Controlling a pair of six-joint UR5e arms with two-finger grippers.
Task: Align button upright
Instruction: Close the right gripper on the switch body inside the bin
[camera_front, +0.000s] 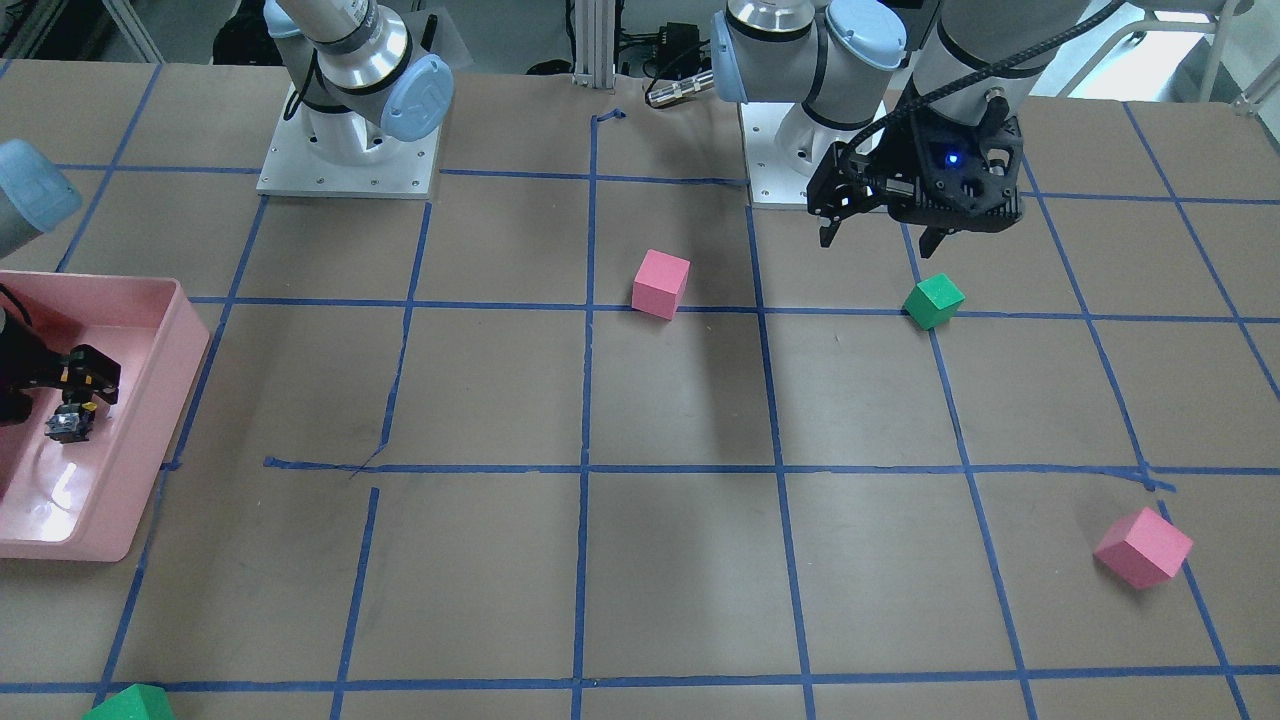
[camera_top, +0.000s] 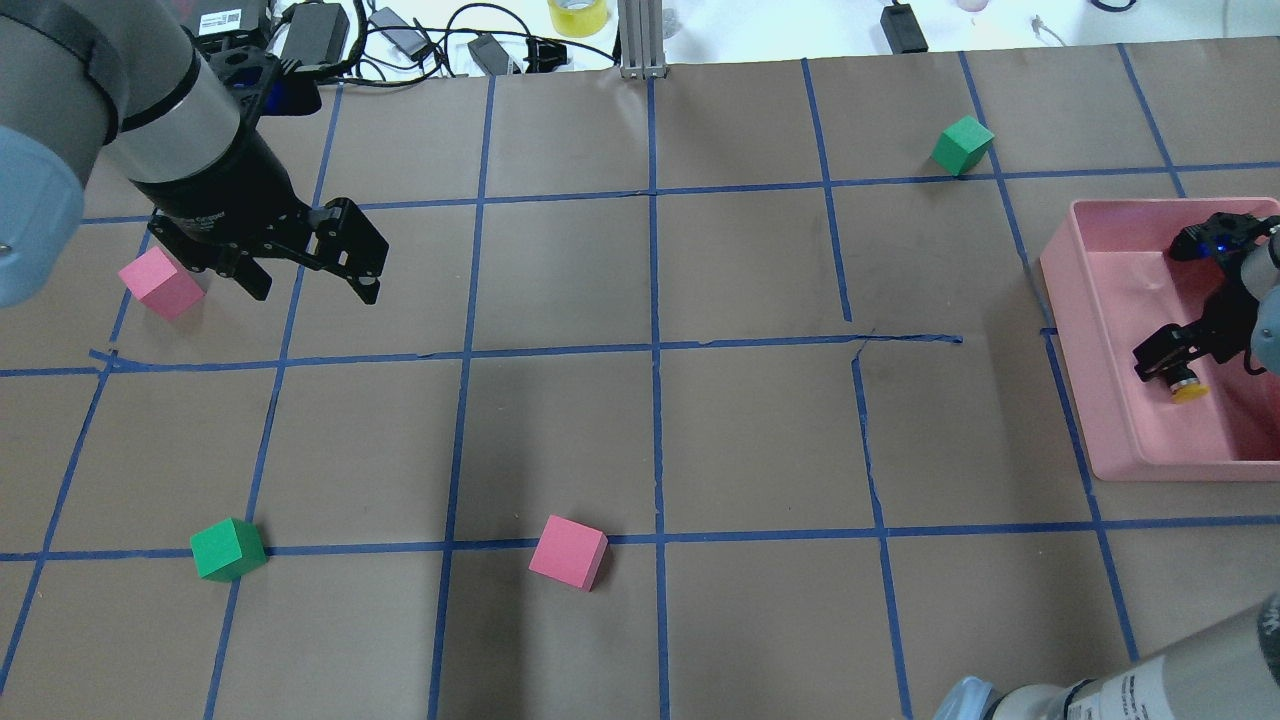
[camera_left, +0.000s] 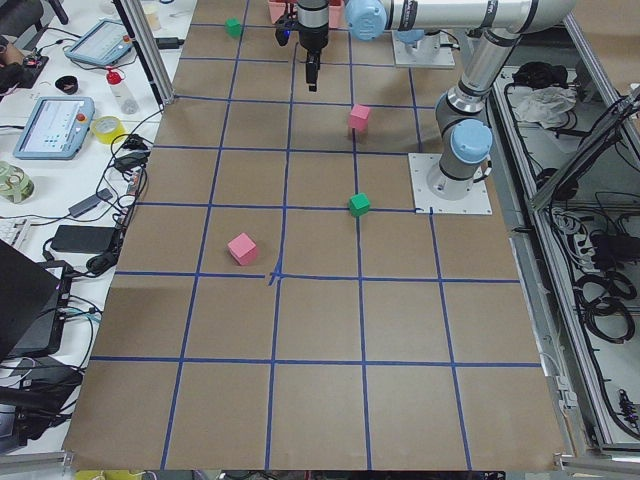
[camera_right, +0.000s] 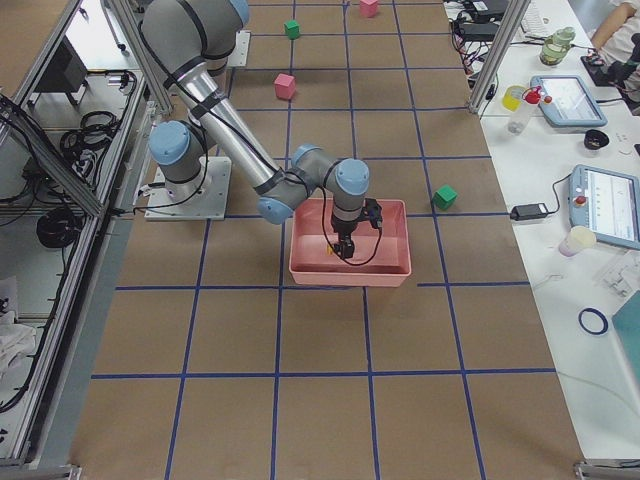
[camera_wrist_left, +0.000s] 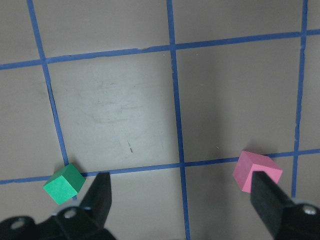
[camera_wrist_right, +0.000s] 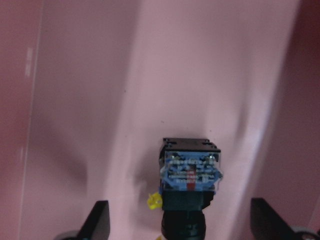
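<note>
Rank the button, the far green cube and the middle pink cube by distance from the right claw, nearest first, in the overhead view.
1. Button, inside the tray, right edge.
2. Green cube, far right.
3. Pink cube, near centre.

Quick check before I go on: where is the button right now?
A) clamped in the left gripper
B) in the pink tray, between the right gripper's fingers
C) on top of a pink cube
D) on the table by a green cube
B: the right wrist view shows the button in the pink tray, midway between the spread fingers of the right gripper, with neither finger touching it.
</note>
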